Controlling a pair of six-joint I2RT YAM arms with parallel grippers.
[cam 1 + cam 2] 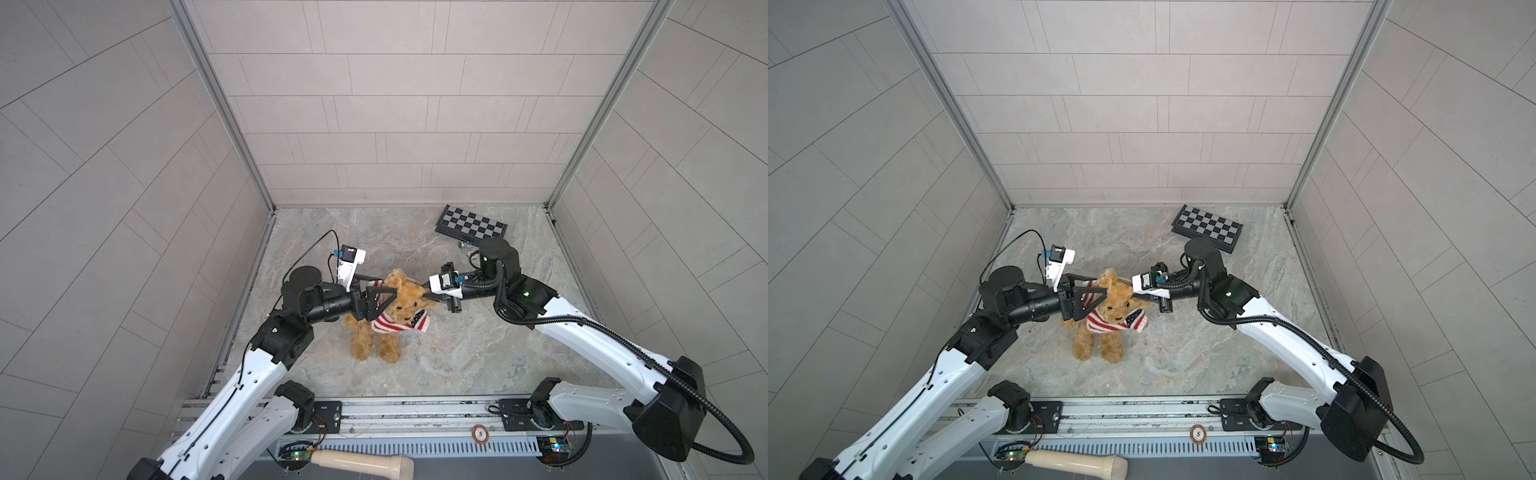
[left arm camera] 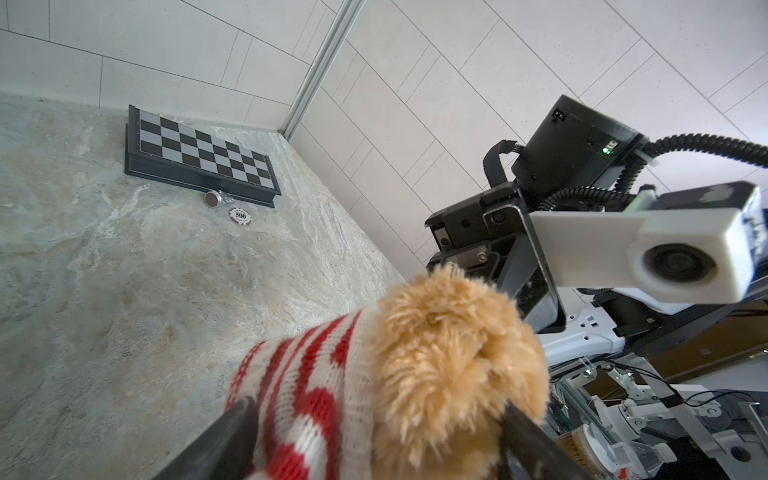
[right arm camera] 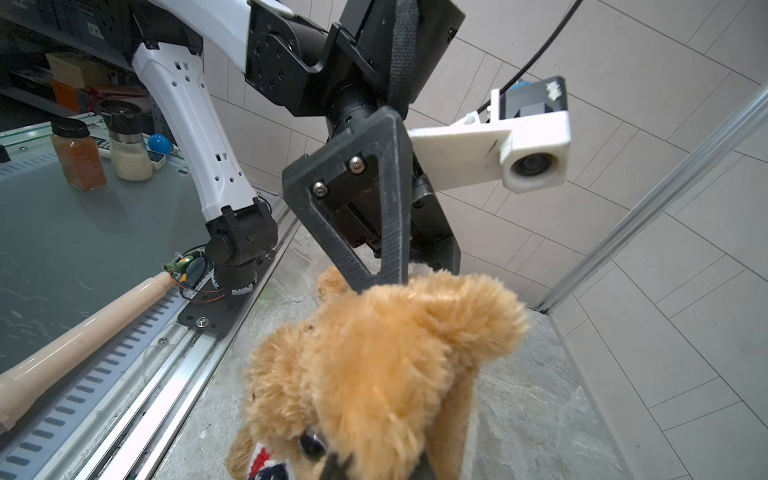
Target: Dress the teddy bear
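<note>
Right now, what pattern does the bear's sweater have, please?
The sweater is red-and-white striped; clearest in left wrist view.

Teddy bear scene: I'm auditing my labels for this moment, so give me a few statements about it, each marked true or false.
1. The sweater sits around the teddy bear's neck, and its legs are bare. True.
2. The right claw is shut on the teddy bear at its head. True.
3. The chessboard lies in the middle of the table. False: it lies in the far right corner.
4. The sweater is plain blue. False: it has red and white stripes, with a dark blue patch.
5. A poker chip lies on the table beside the chessboard. True, as the left wrist view shows.
</note>
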